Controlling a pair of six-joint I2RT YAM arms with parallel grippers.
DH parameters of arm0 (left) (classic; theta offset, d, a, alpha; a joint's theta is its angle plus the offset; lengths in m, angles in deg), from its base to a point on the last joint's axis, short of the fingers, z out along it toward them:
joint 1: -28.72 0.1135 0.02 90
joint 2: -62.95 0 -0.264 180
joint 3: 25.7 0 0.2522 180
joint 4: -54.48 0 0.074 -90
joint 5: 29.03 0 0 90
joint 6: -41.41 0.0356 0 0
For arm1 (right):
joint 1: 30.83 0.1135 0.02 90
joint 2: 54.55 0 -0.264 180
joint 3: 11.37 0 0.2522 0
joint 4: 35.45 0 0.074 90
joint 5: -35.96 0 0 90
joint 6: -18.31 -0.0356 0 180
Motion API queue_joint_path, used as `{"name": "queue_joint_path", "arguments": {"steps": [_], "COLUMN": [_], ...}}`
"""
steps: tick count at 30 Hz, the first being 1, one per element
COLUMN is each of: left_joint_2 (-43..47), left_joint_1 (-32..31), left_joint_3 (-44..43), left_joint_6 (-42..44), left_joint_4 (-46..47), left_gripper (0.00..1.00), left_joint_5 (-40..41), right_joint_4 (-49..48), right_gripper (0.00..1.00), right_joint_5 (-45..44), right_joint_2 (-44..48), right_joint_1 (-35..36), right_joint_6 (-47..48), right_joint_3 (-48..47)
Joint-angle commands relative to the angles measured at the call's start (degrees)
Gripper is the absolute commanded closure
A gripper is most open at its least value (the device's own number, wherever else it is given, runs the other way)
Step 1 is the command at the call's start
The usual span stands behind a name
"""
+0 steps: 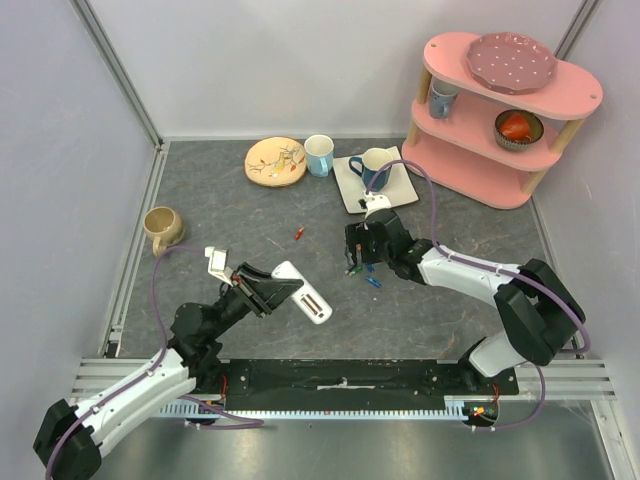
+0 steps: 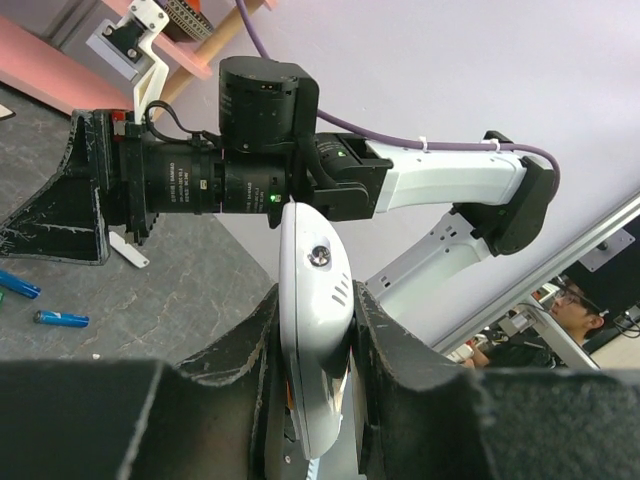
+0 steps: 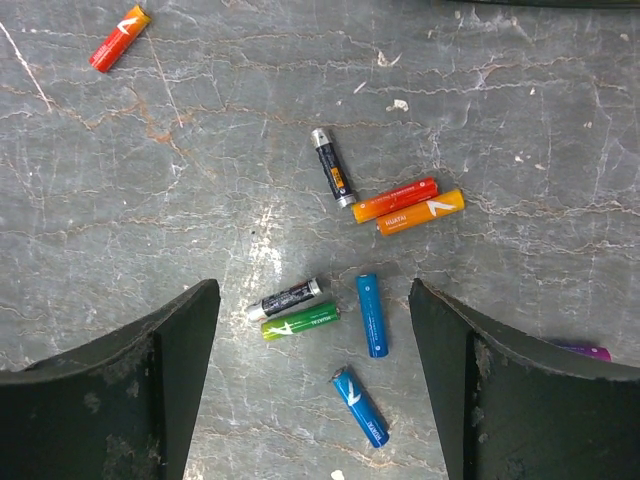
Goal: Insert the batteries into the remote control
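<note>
Remote control (image 2: 312,300) clamped in left gripper (image 1: 272,287); right gripper (image 3: 312,296) spread over batteries (image 3: 372,315), apparently untouched.

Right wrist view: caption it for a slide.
Open right gripper poised over loose, multicoloured batteries scattered on the grey table.

Robotics lab cell, white panel walls (image 1: 250,60), aluminium frame rails (image 1: 121,75)

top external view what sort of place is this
Likely a lab robot cell: plain panels on an aluminium frame box in a grey table, with staged props such as a pink shelf and a tan mug.
</note>
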Motion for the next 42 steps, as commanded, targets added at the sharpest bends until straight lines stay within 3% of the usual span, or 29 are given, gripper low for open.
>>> {"name": "queue_joint_path", "arguments": {"steps": [1,7,11,12,15,29,42], "left_joint_2": [-1.8,-4.6,-5.4,-5.5,-5.6,-3.6,-4.6], "left_joint_1": [0.3,0.3,0.3,0.3,0.3,0.3,0.3], "left_joint_3": [12.0,11.7,9.1,8.1,4.6,3.1,3.4], "left_joint_6": [2.6,2.9,1.7,1.7,1.4,3.0,3.7], "left_joint_4": [6.0,6.9,-3.2,-10.1,-19.1,-22.0,-21.1], "left_gripper": [0.98,0.98,0.98,0.98,0.98,0.98,0.98], "left_joint_5": [-2.2,-2.2,2.8,5.3,10.0,8.0,7.7], "right_joint_4": [-1.3,0.4,2.8,4.4,5.8,7.1,7.8], "right_gripper": [0.16,0.16,0.15,0.16,0.18,0.50,0.54], "right_joint_5": [-1.2,-1.4,-4.4,-5.4,-6.8,-5.6,-5.7], "right_joint_2": [2.7,2.3,0.9,0.2,-1.2,-15.9,-22.9], "right_joint_1": [0.0,0.1,0.1,0.0,0.0,0.1,0.4], "right_joint_6": [1.5,2.1,2.5,2.7,4.0,16.7,16.9], "right_joint_3": [0.0,-0.9,-3.1,-3.9,-6.6,-19.0,-22.1]}}
